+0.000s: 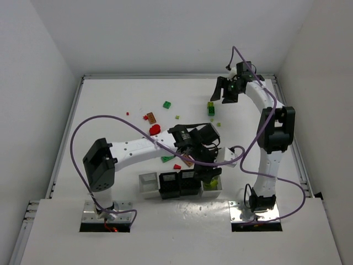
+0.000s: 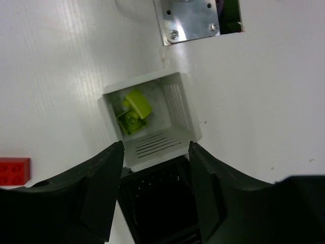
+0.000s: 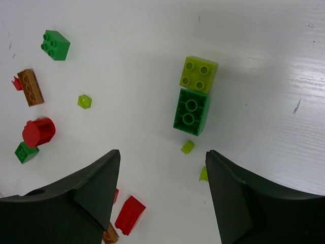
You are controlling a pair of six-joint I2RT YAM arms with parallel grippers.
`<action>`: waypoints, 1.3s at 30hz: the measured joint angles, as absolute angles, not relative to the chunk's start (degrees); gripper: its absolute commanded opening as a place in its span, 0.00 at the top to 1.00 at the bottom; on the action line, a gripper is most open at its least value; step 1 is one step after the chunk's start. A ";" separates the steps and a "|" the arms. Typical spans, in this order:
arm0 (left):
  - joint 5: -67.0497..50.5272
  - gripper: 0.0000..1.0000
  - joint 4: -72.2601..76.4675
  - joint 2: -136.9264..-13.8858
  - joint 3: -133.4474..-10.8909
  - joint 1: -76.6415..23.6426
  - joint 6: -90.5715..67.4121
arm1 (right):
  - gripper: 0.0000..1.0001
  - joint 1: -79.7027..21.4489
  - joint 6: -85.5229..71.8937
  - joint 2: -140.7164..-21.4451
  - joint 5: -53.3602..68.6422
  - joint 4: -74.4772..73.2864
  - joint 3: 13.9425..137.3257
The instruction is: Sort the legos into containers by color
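The containers stand in a row near the front: a white bin (image 1: 148, 185), two black bins (image 1: 168, 185), and a white right bin (image 1: 213, 186). In the left wrist view the white right bin (image 2: 179, 109) holds yellow-green legos (image 2: 134, 112). My left gripper (image 1: 208, 170) is open and empty above that bin. My right gripper (image 1: 226, 93) is open and empty above the far table. Below it lie a yellow-green brick (image 3: 198, 74), a dark green brick (image 3: 191, 112) touching it, and two tiny yellow-green pieces (image 3: 187, 147).
Loose legos lie mid-table: a green brick (image 1: 166, 104), a brown brick (image 1: 150, 117), a red piece (image 1: 155, 130), and green (image 1: 167, 159) and red (image 1: 177, 166) bricks under the left arm. A red brick (image 2: 14, 171) lies beside the bins. White walls enclose the table.
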State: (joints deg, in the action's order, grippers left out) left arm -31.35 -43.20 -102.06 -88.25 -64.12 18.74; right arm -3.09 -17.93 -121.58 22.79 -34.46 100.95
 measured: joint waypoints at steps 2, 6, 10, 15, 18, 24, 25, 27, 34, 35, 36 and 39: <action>-31.38 0.40 -42.72 -101.65 -88.25 -62.78 17.91 | 0.32 -3.14 -17.93 -121.60 22.74 -34.46 100.95; -30.50 0.33 -38.15 -97.54 -87.85 -53.25 12.43 | 0.30 -3.40 -18.00 -122.52 21.91 -34.26 101.25; -25.65 0.14 -31.86 -89.86 -86.78 -38.22 6.70 | 0.30 -4.10 -18.00 -126.76 18.96 -33.82 104.47; -18.96 0.04 -27.29 -81.03 -82.81 -26.72 1.74 | 0.30 -5.41 -18.02 -131.00 16.45 -33.12 106.98; -16.75 0.04 -26.44 -79.70 -80.82 -24.10 -0.75 | 0.30 -6.37 -18.00 -133.05 15.07 -33.12 109.21; -15.16 0.04 -26.52 -80.86 -78.78 -19.03 -3.66 | 0.34 -8.34 -17.72 -134.78 11.90 -32.80 111.63; -15.11 0.04 -26.55 -81.03 -78.74 -18.35 -3.86 | 0.34 -8.47 -17.43 -134.93 11.55 -32.80 111.63; -15.14 0.04 -26.48 -81.23 -78.67 -17.23 -4.16 | 0.34 -8.91 -16.84 -135.31 10.57 -32.77 111.66; -14.96 0.04 -26.55 -81.65 -78.65 -16.01 -4.80 | 0.35 -9.13 -15.46 -138.76 7.11 -32.49 113.03; -14.90 0.04 -26.61 -81.69 -78.65 -16.01 -4.80 | 0.37 -9.13 -15.16 -139.46 6.46 -32.47 113.49; -14.76 0.04 -26.70 -81.71 -78.65 -16.01 -4.80 | 0.40 -9.13 -14.96 -139.72 6.20 -32.45 114.19; -14.35 0.04 -26.70 -81.71 -78.46 -16.01 -4.73 | 0.48 -9.13 -14.33 -140.14 5.28 -31.81 115.15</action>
